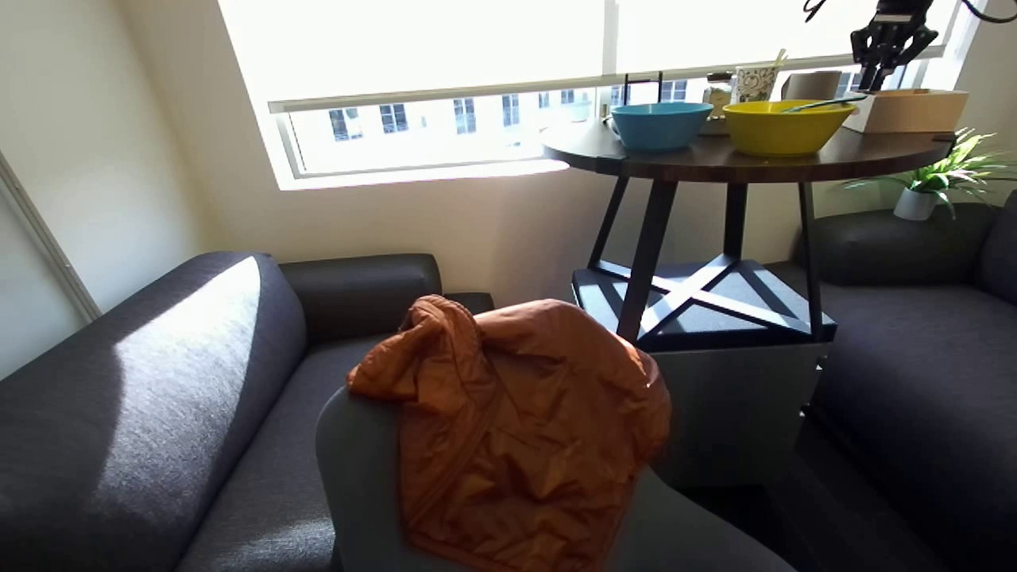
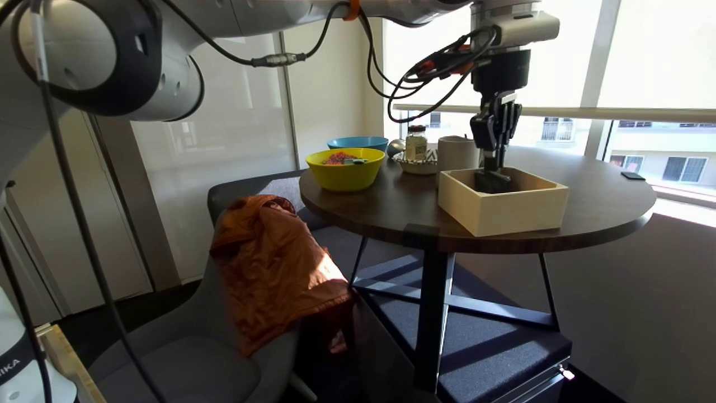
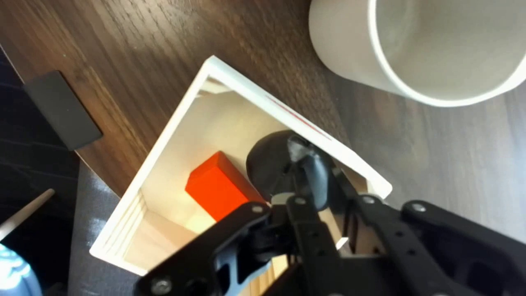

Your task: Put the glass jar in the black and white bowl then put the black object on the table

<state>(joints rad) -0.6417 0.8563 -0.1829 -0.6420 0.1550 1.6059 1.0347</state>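
Gripper [image 3: 314, 181]: nearest the wrist lens, filling the lower middle and lower right of that frame; fingers close together, pinching the black object [image 3: 265, 162].
Black object: middle of the wrist view, within the walls of the box [image 2: 517, 212], near the upper right one; whether it touches the box floor cannot be told.
Box: pale wood, on the table [image 2: 598, 184], right of centre in an exterior view; the fingertips reach its opening.
Block [image 3: 213, 187]: orange-red, in the box, just beside the black object, left of centre in the wrist view.
Cup [image 3: 349, 45]: off-white, upper right of the wrist view, near the box but apart from it.
Jar [image 2: 416, 146]: dark lid, upright in the black and white bowl [image 2: 418, 168], above centre in an exterior view.
Yellow bowl [image 2: 344, 176]: pink bits [image 2: 339, 159] and a utensil [image 2: 354, 162] inside, left of the jar in that frame.
Blue bowl [image 1: 662, 127]: upper right of an exterior view, just left of the yellow bowl.
Table: round dark brown top, black crossed legs, in both exterior views.
Jacket [image 1: 540, 429]: rust orange, over the grey chair [image 1: 353, 453], lower middle of an exterior view.
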